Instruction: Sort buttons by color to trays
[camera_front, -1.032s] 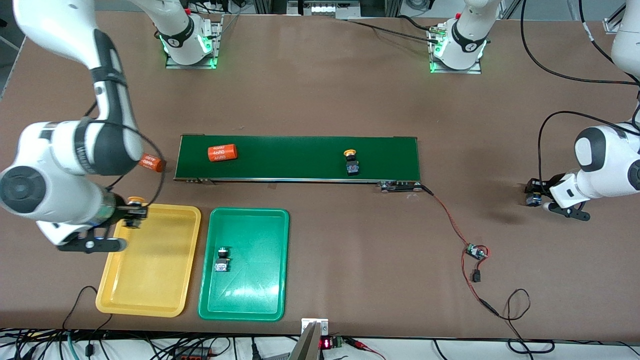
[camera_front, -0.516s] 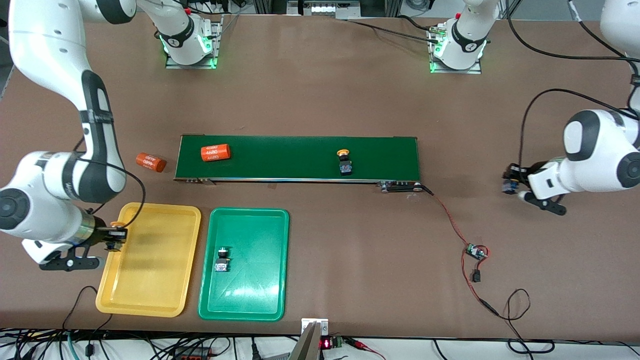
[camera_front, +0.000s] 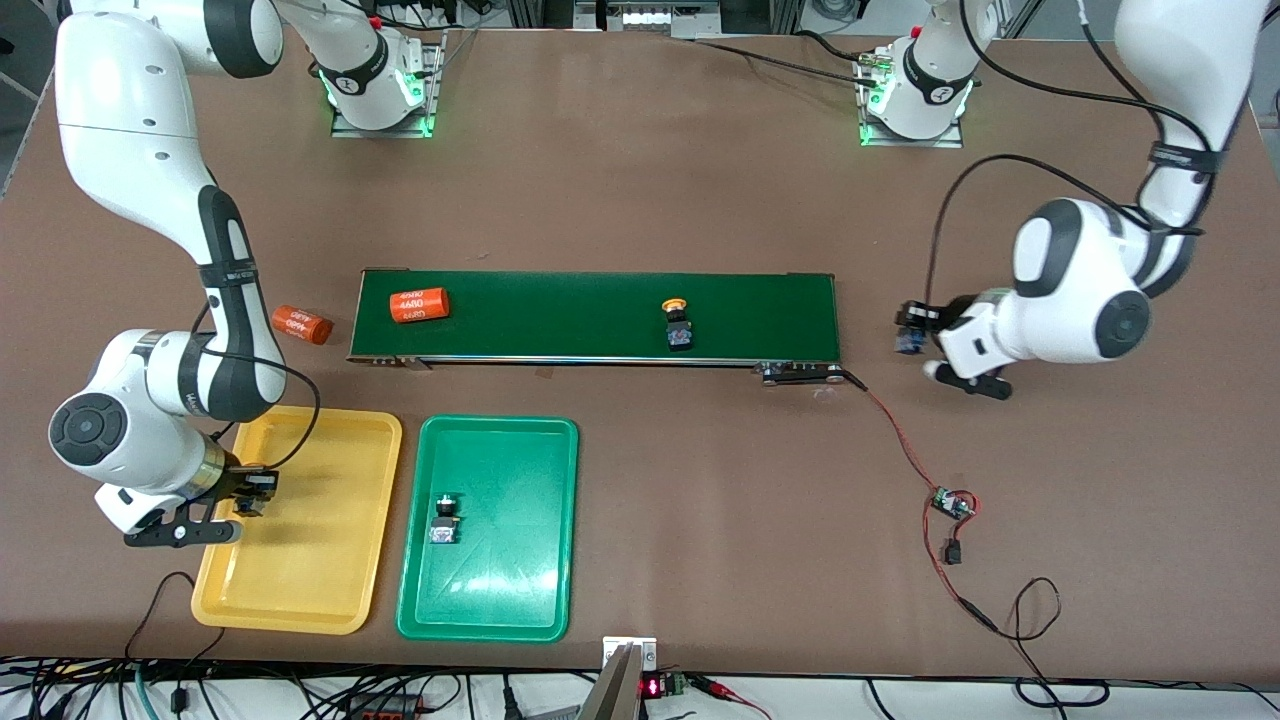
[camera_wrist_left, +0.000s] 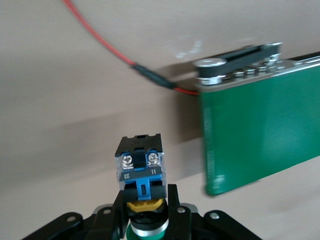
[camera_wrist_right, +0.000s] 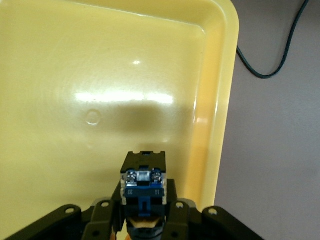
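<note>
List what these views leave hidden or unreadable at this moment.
- Cap colour of the button in the right gripper over the yellow tray: right wrist view, fingers cover it.
- Cap of the button in the left gripper: left wrist view, cut off by the edge.
- Print on the orange cylinders: front view, too small.

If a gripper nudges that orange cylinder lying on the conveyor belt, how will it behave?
The orange cylinder lies on its side on the conveyor belt, so it would probably roll rather than slide. It looks rigid. Its smooth round wall may slip between flat fingers.
</note>
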